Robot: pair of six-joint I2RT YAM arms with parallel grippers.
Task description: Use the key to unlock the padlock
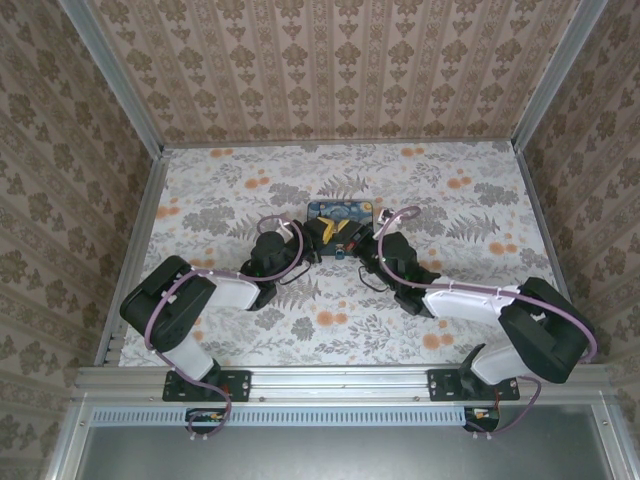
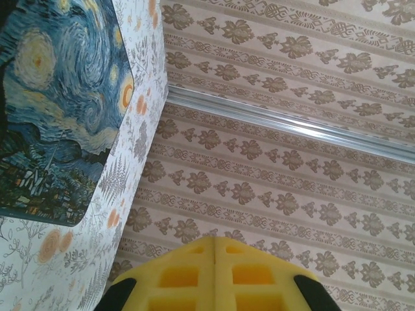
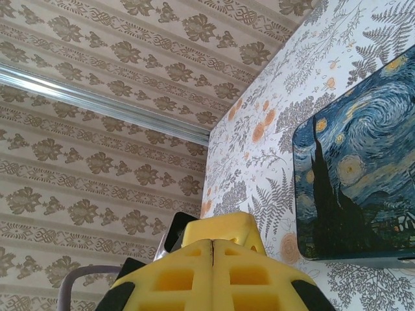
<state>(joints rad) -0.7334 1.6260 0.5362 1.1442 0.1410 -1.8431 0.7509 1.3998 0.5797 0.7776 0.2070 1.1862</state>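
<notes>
The starry-night blue box lies at mid-table, and both grippers meet above it. My left gripper comes in from the left and my right gripper from the right, their yellow tips almost touching. In the left wrist view the left gripper is shut, its yellow fingers pressed flat together, with the box up on the left. The right gripper is also shut, with another yellow finger lying across its tip and the box at right. The padlock is at the box's near edge, and the key is hidden.
The floral tablecloth covers the table, which has patterned walls on three sides and a metal rail along its left edge. Cables loop over both arms. There is free room at the back and to both sides of the box.
</notes>
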